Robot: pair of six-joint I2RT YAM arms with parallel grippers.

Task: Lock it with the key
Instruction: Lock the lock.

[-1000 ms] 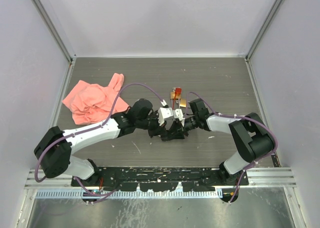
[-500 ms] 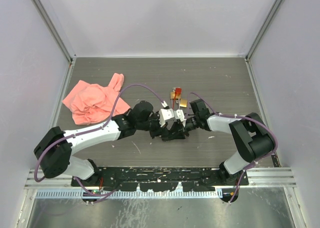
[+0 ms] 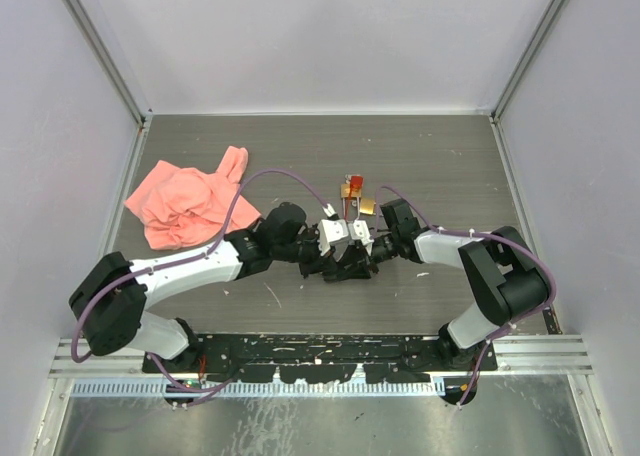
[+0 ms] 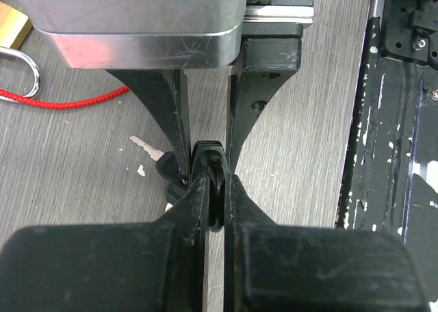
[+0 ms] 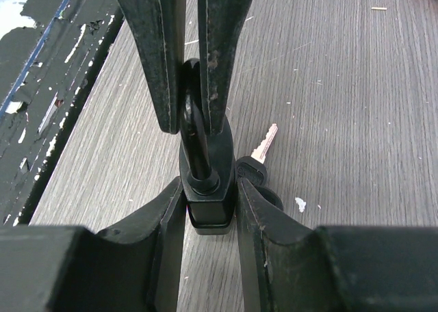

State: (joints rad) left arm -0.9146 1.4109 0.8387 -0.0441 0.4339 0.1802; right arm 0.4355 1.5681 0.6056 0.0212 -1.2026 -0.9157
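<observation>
A black padlock (image 5: 205, 189) stands on the table between both grippers, which meet at mid-table in the top view. My right gripper (image 5: 207, 192) is shut on the padlock's body. My left gripper (image 4: 215, 189) is shut on its black shackle (image 5: 191, 113), and its fingers (image 5: 161, 59) come down from the top of the right wrist view. A key with a black head and a silver blade (image 5: 265, 142) lies on the table right beside the padlock; its blade also shows in the left wrist view (image 4: 147, 146). In the top view the padlock (image 3: 347, 268) is mostly hidden by the fingers.
A brass padlock (image 3: 366, 206) with a red cord (image 4: 68, 101) and an orange tag (image 3: 352, 185) lies just behind the grippers. A pink cloth (image 3: 185, 204) lies at the left. The black base rail (image 3: 320, 351) runs along the near edge.
The left arm has shifted slightly to the right toward the right gripper. Both grips look unchanged.
</observation>
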